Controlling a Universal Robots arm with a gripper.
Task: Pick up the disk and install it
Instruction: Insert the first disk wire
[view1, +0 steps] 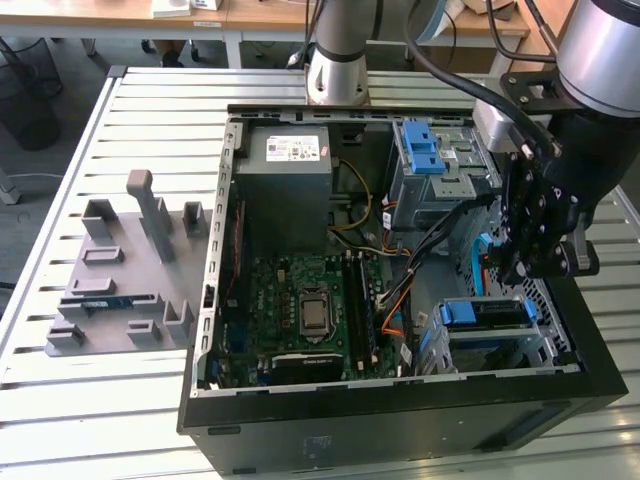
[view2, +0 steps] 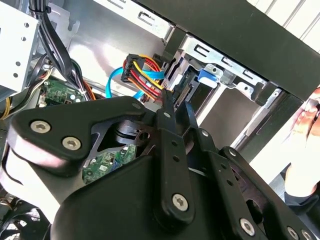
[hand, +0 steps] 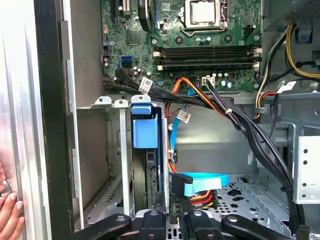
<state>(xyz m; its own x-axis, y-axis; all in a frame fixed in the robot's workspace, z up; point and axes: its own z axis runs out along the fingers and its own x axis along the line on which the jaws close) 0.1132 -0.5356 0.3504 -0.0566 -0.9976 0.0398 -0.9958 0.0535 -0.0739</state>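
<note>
Gripper (view1: 535, 262) hangs inside the open computer case (view1: 400, 400), over the drive bays at the exterior view's right, wrist tilted so its fingers point down toward the bay. Whether those fingers are parted or pressed together I cannot tell; in the second wrist view the gripper (view2: 167, 100) shows its tips drawn close beside a bundle of coloured cables (view2: 145, 70), but any gap is hidden.

The disk (view1: 485, 312) sits in the lower bay by the case's near right corner, its blue bracket facing up, and seems already slotted between the metal walls. In the first wrist view the disk (hand: 146, 132) stands on edge in the cage, blue tab uppermost, with the gripper just beside its rear end, where a light-blue ribbon cable (hand: 200, 181) curls. That placement suggests the arm is working at seating the drive.

Someone's hand (hand: 7, 212) rests on the table edge outside the case.
</note>
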